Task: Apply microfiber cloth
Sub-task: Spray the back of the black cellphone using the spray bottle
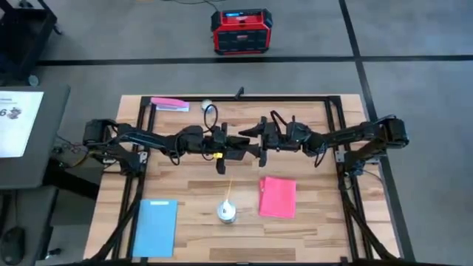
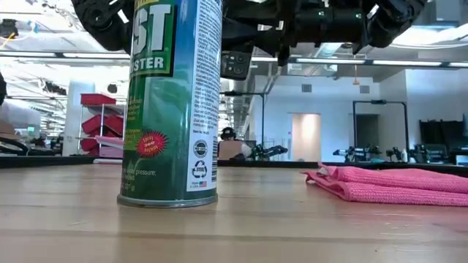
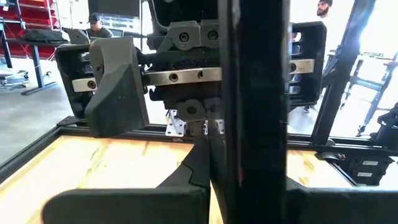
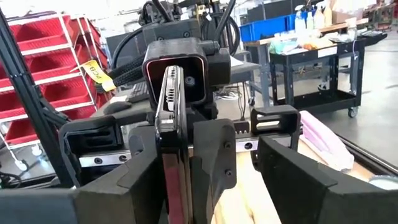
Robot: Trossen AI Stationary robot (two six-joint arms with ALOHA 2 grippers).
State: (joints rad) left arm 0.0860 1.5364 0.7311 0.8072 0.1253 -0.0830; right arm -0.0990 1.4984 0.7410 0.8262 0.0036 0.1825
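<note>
Mid-frame in the high view, the left gripper (image 1: 238,146) and right gripper (image 1: 253,140) meet above the wooden table (image 1: 310,229); the left's fingers clamp a thin black phone (image 1: 235,154) edge-on, while the right's fingers stand spread apart, holding nothing. Below them a spray can (image 1: 227,212) stands upright; just right of it the microfiber cloth (image 1: 278,196) lies flat, untouched. A light-blue rectangle (image 1: 155,227) fills the lower left, a pink strip (image 1: 169,104) the upper edge. A red box (image 1: 242,30) sits on the grey floor beyond.
</note>
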